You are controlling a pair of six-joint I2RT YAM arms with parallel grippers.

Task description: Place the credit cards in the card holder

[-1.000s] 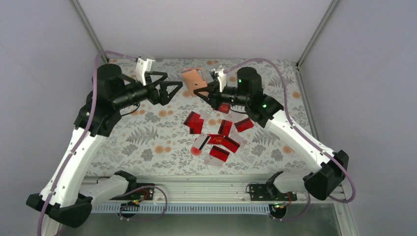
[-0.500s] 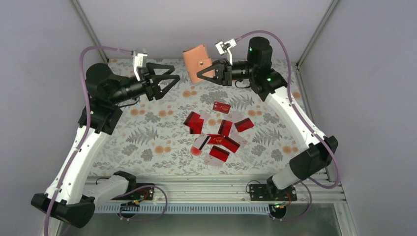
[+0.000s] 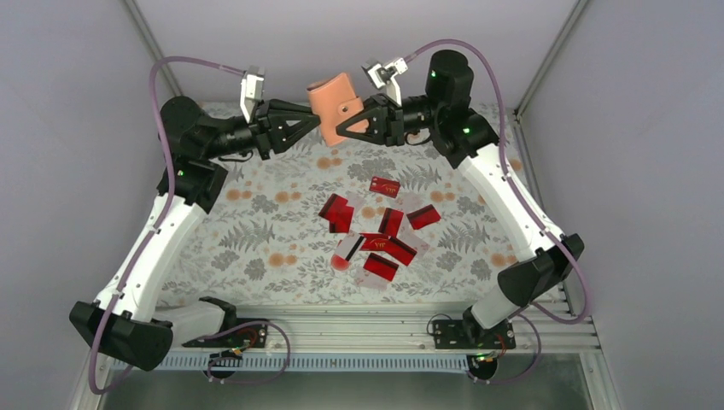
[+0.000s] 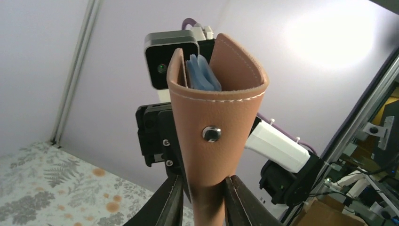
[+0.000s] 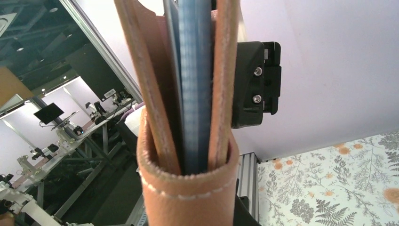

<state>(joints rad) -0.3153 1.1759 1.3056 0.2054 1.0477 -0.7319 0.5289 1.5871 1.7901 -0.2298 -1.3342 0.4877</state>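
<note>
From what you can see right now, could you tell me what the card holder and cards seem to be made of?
Card holder: looks like tan leather or faux leather, matte, with white stitching and a shiny, metal-looking stud; its blue sleeves may be plastic. Cards: probably plastic, thin, glossy red.

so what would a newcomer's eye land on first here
Probably the tan card holder, held up in mid-air over the far edge of the table. The right gripper grips it, and the left gripper is at its other side. Next would be the scatter of glossy red credit cards lying mid-table on the floral cloth.
</note>
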